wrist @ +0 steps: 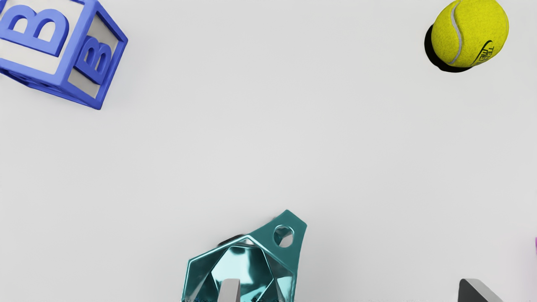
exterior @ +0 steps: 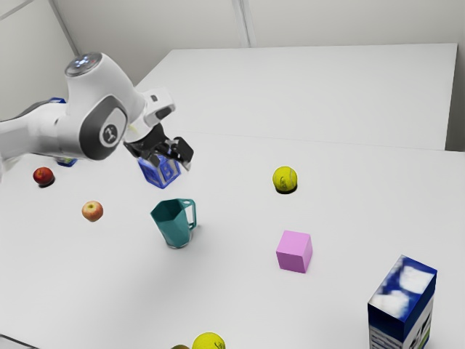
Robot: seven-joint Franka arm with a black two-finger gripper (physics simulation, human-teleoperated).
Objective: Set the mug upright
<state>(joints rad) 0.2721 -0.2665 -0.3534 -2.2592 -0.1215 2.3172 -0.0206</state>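
Exterior view, from its left edge: the white, rounded robot arm (exterior: 102,109) reaches in above the pale, smooth tabletop (exterior: 240,291). Below it rests a small, round, deep red apple (exterior: 43,175), near a mostly hidden blue object (exterior: 67,161), and a little further right sits a paler, round yellow-and-red apple (exterior: 92,211). Next comes a cube-shaped letter block (exterior: 160,174) with a blue raised frame and blue letters on whitish faces, its upper part overlapped by the black two-finger gripper (exterior: 176,151). Its fingers (wrist: 229,290) stand wide apart with nothing clamped between them; in the wrist view one crosses in front of the mug's open mouth and the other stands well clear of the mug. That faceted, glossy teal mug (exterior: 174,224) is on the table, nearer the exterior camera than the block, mouth upward and base down, its angular handle toward the exterior view's right. At that view's lower edge are a partly cut-off brownish object (exterior: 180,347) and a fuzzy, round yellow tennis ball (exterior: 209,342). Further right, a second yellow tennis ball (exterior: 285,179) lies beyond a plain, matte pink cube (exterior: 294,251). Last, near the right edge, a tall, box-shaped blue-and-white carton (exterior: 399,309) stands upright.
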